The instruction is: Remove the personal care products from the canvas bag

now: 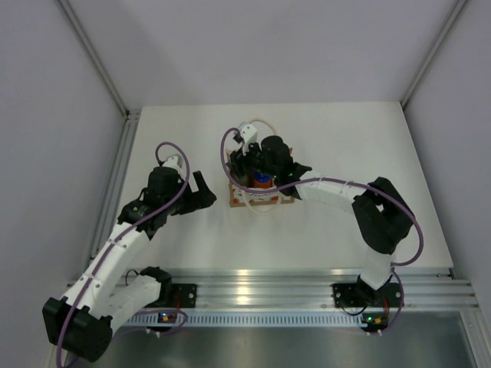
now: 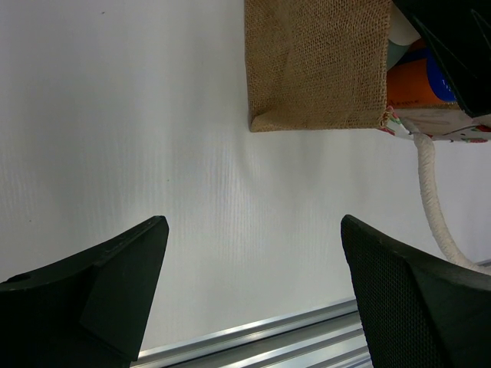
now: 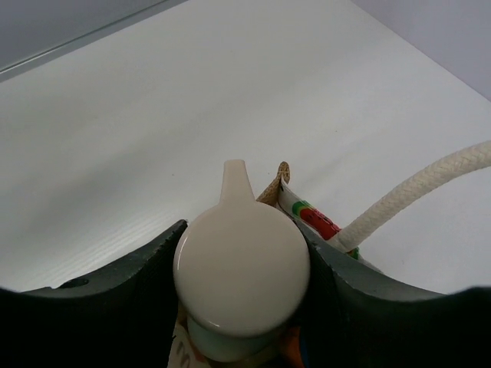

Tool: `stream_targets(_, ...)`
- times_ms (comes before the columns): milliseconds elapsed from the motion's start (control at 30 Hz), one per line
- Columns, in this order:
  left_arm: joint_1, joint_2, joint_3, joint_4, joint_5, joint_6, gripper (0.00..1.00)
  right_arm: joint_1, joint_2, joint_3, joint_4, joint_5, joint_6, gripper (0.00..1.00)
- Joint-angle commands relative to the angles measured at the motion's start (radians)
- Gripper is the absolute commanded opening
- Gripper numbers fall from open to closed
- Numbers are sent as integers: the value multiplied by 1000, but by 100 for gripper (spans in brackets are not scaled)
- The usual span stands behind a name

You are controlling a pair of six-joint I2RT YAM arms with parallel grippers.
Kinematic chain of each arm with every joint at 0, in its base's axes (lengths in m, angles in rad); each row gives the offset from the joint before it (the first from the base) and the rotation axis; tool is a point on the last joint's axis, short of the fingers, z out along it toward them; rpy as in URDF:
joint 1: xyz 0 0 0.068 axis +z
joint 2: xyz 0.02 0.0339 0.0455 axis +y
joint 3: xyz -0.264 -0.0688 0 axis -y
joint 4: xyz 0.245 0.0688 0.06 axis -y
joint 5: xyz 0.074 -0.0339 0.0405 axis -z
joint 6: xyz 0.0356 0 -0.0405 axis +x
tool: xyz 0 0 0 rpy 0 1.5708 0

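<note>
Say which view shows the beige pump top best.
Right wrist: the beige pump top sits centre frame, nozzle visible, the right gripper closed on it. In the top external view the gripper hides it; the left wrist shows the canvas bag's side, no clear pump top.

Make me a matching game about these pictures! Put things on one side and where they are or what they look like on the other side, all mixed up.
Things:
1. left gripper
2. right gripper
3. orange bottle
4. rope handle

Descriptions:
A. inside the canvas bag
B. wide open above the table
C. cream-coloured
D. closed around the beige pump top

Pairs: 1-B, 2-D, 3-A, 4-C
</note>
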Motion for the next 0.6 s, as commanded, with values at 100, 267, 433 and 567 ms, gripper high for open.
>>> stream_targets(100,-6,2,-3,41,-6,7,98,1,32,23,101,-15,22,46)
stream_targets(267,-7,2,-3,40,-3,7,98,1,29,15,109,-9,23,38)
stream_targets(433,-10,-1,-2,40,-4,8,98,-5,29,4,129,-38,28,3)
stream_targets(567,-10,-1,-2,40,-6,8,98,-5,20,17,149,-55,39,0)
